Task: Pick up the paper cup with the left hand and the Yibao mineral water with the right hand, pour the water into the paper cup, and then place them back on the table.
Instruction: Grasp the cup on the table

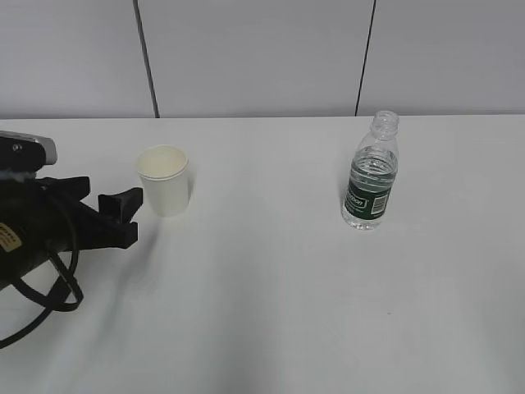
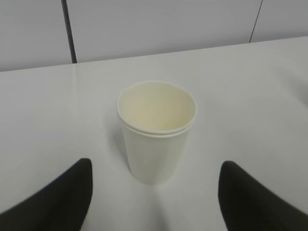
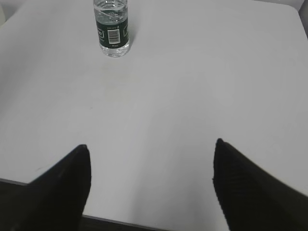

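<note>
The large plain white flat table carries both task things, upright and well apart. The step in hand is judged to be the approach for grasping; nothing is held yet. For a good grasp, the left hand, a black robot arm with black gripper fingers, is best kept level and centred so the cup's wall is taken mid-height, below the rolled rim, with a light squeeze so the paper is not crushed. The right hand, black-fingered too, is best aimed at the bottle's labelled middle, kept upright since no cap is seen.

The clear ribbed plastic Yibao mineral water bottle with dark green label stands well to the right of the cup and far ahead of the right hand, toward the upper left in the right wrist view. Right jaws stand wide and empty.

The small white tapered paper cup with cream inside stands just ahead of the left hand, centred between its fingers, not touched. Left jaws stand wide and empty.
</note>
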